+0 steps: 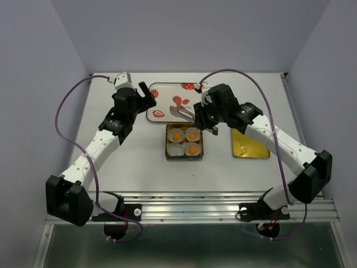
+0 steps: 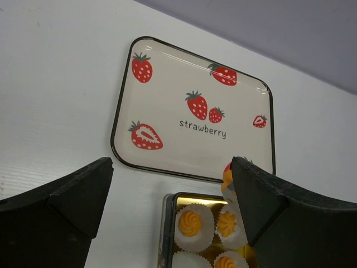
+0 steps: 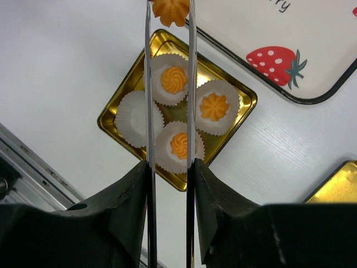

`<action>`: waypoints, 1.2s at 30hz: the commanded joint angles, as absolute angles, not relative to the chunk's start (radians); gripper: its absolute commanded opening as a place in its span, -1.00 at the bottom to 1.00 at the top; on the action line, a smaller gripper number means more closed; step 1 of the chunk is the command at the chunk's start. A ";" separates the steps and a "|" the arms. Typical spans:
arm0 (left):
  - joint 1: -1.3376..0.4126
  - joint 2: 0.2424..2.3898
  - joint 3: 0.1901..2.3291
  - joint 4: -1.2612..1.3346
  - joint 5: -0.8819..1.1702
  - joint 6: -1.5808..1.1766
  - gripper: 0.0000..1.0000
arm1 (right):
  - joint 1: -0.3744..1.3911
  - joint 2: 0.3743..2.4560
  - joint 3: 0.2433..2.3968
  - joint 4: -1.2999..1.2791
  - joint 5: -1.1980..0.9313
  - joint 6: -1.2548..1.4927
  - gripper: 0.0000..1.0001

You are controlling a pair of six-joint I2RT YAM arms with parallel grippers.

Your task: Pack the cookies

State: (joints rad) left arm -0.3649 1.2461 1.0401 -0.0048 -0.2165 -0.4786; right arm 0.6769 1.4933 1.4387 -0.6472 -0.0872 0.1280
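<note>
Gripping slim silver metal tongs (image 1: 182,113), the right tool (image 3: 170,167) is closed narrow on their handles, and both blades run straight out ahead of its fingers. One small round orange-yellow cookie (image 3: 170,10) is pinched between the blade tips, far ahead of the tool. It hangs over the tray.

A square gold tin (image 3: 107,119) sits on the white tabletop (image 3: 67,67) below the blades, between tool and tips, holding four white paper cups. Three matching cookies (image 3: 174,79) sit in three of the cups. The fourth cup (image 3: 138,117), left of the blades, is empty.

A cream strawberry-printed tray (image 3: 326,28) lies ahead-right of this tool, and a gold lid (image 3: 337,184) is at its right.

The left tool (image 2: 170,167) is spread wide and holds nothing. The tray lies ahead of it, and the tin sits low between its fingers.
</note>
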 commanded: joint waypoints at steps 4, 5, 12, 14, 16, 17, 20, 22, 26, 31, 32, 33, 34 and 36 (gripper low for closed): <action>-0.368 1.210 1.052 0.017 -0.204 -0.480 0.98 | 0.738 1.427 1.385 -0.735 -0.172 0.061 -0.33; -0.368 1.210 1.052 0.015 -0.204 -0.480 0.98 | 0.750 1.425 1.379 -0.759 -0.175 0.054 -0.33; -0.367 1.198 1.046 0.011 -0.204 -0.479 0.98 | 0.790 1.416 1.328 -0.808 -0.167 0.052 -0.32; -0.367 1.197 1.045 0.008 -0.201 -0.477 0.98 | 0.801 1.425 1.325 -0.822 -0.166 0.048 -0.32; -0.367 1.193 1.043 0.008 -0.201 -0.479 0.98 | 0.810 1.431 1.321 -0.827 -0.160 0.049 -0.32; -0.368 1.193 1.042 0.005 -0.201 -0.479 0.98 | 0.819 1.434 1.319 -0.830 -0.158 0.043 -0.32; -0.368 1.190 1.042 0.003 -0.198 -0.477 0.98 | 0.828 1.439 1.321 -0.833 -0.152 0.040 -0.32; -0.368 1.190 1.040 0.003 -0.196 -0.477 0.98 | 0.828 1.442 1.319 -0.830 -0.153 0.040 -0.32; -0.367 1.189 1.040 0.003 -0.199 -0.476 0.98 | 0.828 1.469 1.330 -0.833 -0.155 0.040 -0.31; -0.367 1.186 1.035 0.003 -0.199 -0.469 0.98 | 0.838 1.494 1.335 -0.842 -0.153 0.040 -0.31; -0.368 1.184 1.034 0.003 -0.201 -0.469 0.98 | 0.838 1.497 1.333 -0.842 -0.150 0.041 -0.31; -0.368 1.184 1.034 0.003 -0.201 -0.469 0.98 | 0.838 1.502 1.333 -0.841 -0.147 0.043 -0.31; -0.367 1.184 1.034 0.003 -0.201 -0.468 0.98 | 0.838 1.509 1.335 -0.841 -0.147 0.046 -0.31; -0.368 1.186 1.032 0.005 -0.198 -0.468 0.98 | 0.838 1.519 1.338 -0.841 -0.138 0.049 -0.31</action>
State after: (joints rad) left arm -0.3649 1.2251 1.0401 -0.0193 -0.1982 -0.4801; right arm 0.8272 1.5085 1.3247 -0.8459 -0.1535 0.0559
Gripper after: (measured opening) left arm 0.986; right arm 0.403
